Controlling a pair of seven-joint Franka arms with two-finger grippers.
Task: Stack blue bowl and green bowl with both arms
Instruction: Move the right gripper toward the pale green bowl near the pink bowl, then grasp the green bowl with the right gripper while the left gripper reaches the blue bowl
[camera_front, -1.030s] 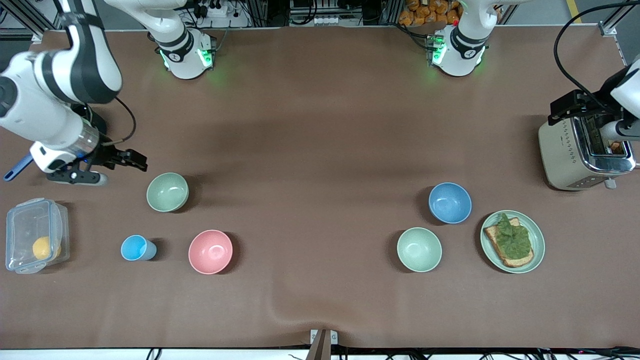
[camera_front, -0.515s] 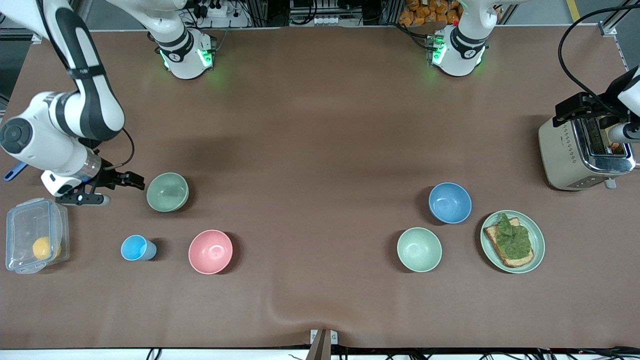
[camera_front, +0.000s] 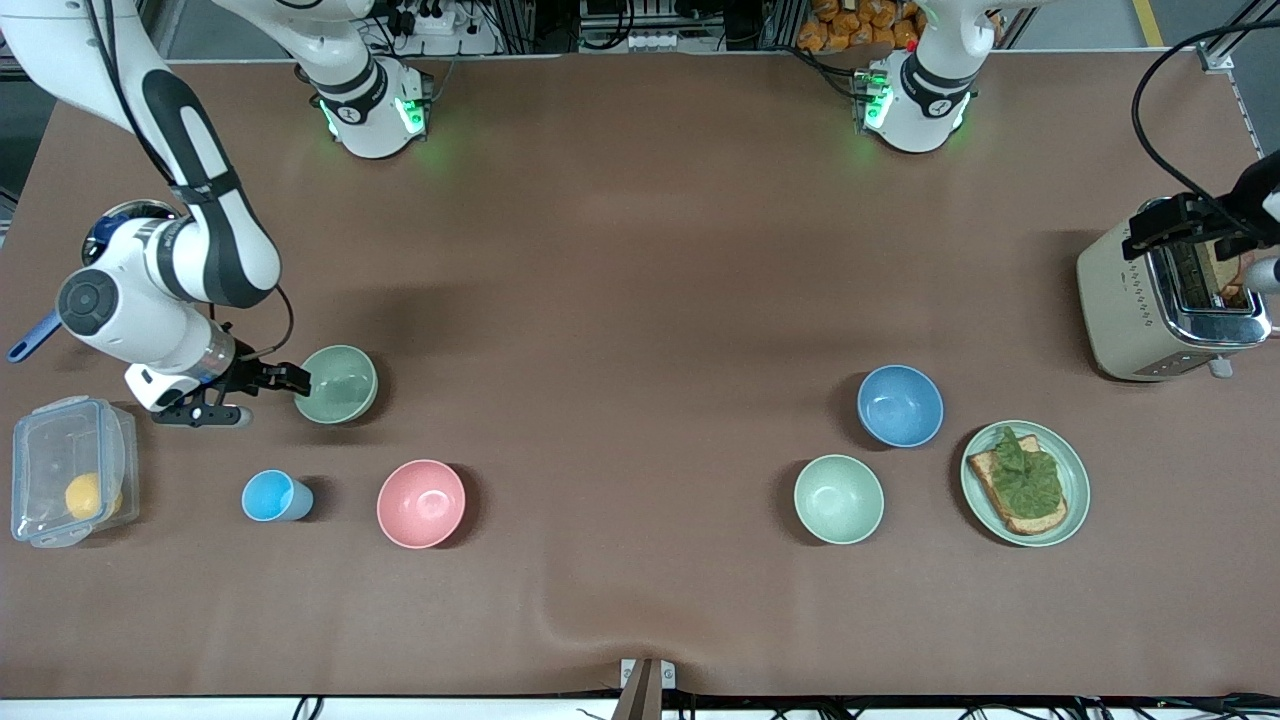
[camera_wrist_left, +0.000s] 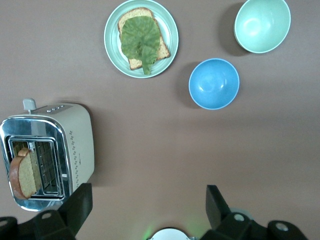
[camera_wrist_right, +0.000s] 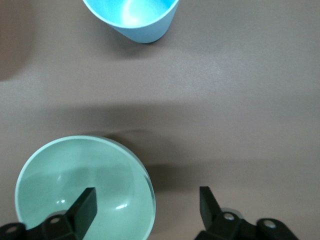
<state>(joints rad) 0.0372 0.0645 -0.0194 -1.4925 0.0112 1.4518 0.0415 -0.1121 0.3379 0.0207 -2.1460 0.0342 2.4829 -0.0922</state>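
Note:
The sage-green bowl (camera_front: 337, 383) stands upright toward the right arm's end of the table. My right gripper (camera_front: 297, 380) is open and low at its rim. In the right wrist view the gripper (camera_wrist_right: 146, 207) straddles the rim of the green bowl (camera_wrist_right: 75, 185), with one finger over the inside and one outside. The blue bowl (camera_front: 900, 405) stands empty toward the left arm's end and also shows in the left wrist view (camera_wrist_left: 214, 83). My left gripper (camera_wrist_left: 148, 206) is open and empty, high up beside the toaster (camera_front: 1150, 310).
A paler mint bowl (camera_front: 838, 498) and a mint plate with toast and lettuce (camera_front: 1075, 455) stand near the blue bowl. A pink bowl (camera_front: 421, 503), a light-blue cup (camera_front: 270, 496) and a clear box holding an orange fruit (camera_front: 60, 440) lie nearer the camera than the green bowl.
My right gripper has come down and moved across to the green bowl's rim. My left arm has drifted a little toward the table's end over the toaster.

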